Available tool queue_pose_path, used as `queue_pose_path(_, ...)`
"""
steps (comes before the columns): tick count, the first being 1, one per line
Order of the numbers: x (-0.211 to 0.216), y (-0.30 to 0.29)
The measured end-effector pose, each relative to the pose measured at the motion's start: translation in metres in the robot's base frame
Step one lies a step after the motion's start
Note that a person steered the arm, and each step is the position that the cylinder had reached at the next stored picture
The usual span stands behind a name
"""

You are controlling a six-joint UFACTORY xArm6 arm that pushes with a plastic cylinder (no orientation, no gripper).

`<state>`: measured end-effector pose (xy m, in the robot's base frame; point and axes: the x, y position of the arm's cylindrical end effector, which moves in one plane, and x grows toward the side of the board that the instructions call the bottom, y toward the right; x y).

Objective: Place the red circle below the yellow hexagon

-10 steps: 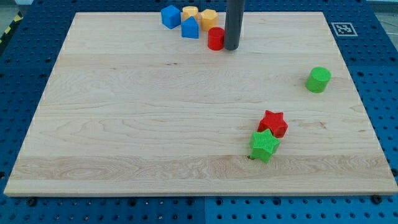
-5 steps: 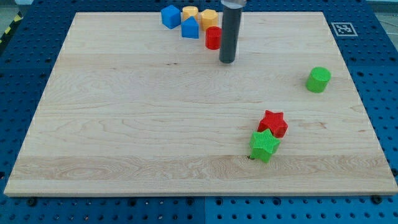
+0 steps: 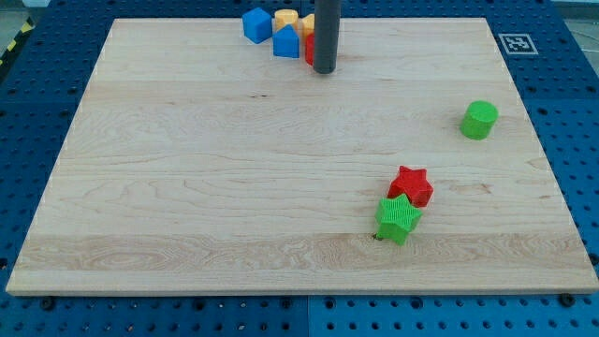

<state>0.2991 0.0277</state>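
The red circle (image 3: 308,51) sits near the view's top centre, mostly hidden behind my rod; only a red sliver shows at the rod's left edge. The yellow hexagon (image 3: 307,21) is just above it, also partly hidden by the rod. My tip (image 3: 326,71) rests on the board just below and to the right of the red circle, close against it.
Next to the hexagon are another yellow block (image 3: 285,18), a blue block (image 3: 255,24) and a blue house-shaped block (image 3: 285,42). A green cylinder (image 3: 479,120) stands at the right. A red star (image 3: 412,185) touches a green star (image 3: 398,218) at the lower right.
My tip swung from the red circle's right side down and around to the left, and now covers it. The red circle shifted slightly left, toward the blue house-shaped block.
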Motion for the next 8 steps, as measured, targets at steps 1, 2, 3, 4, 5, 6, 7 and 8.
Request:
queue_pose_path(1,-0.005,0.0)
queue_pose_path(2,-0.005,0.0)
queue_pose_path(3,0.008,0.0)
queue_pose_path(4,0.012,0.0)
queue_pose_path(5,0.012,-0.011)
queue_pose_path(6,0.015,-0.003)
queue_pose_path(7,0.027,0.01)
queue_pose_path(8,0.031,0.012)
